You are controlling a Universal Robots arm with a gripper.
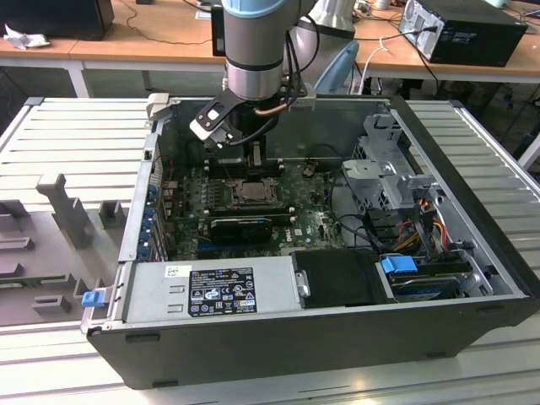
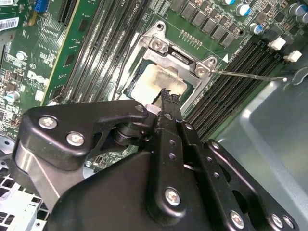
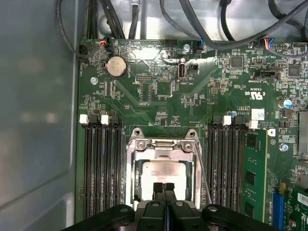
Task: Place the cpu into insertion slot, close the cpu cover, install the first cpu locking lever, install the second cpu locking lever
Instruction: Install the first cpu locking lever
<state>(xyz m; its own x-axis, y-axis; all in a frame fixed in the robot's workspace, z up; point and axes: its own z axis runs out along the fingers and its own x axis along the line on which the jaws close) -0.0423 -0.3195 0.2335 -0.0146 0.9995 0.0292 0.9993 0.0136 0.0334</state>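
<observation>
The insertion slot [image 1: 251, 192] sits in the green board inside the open computer case. The cpu [image 3: 163, 172] lies in it, its pale face [image 2: 151, 79] showing through the cut-out of the cpu cover [image 3: 161, 147], which lies flat over it [image 2: 178, 57]. My gripper [image 3: 163, 186] is shut with nothing between its fingers, its tips [image 2: 166, 94] at the edge of the cpu face, directly above the socket [image 1: 256, 156]. A thin wire locking lever [image 2: 250, 75] stands out from one socket corner, off to the side [image 3: 204, 173].
Black memory slots [image 3: 101, 163] flank the socket on both sides. A grey power supply [image 1: 211, 291] fills the case front, and a drive cage [image 1: 388, 169] with cables stands at the exterior view's right. Cables [image 3: 192, 19] hang along the board's edge.
</observation>
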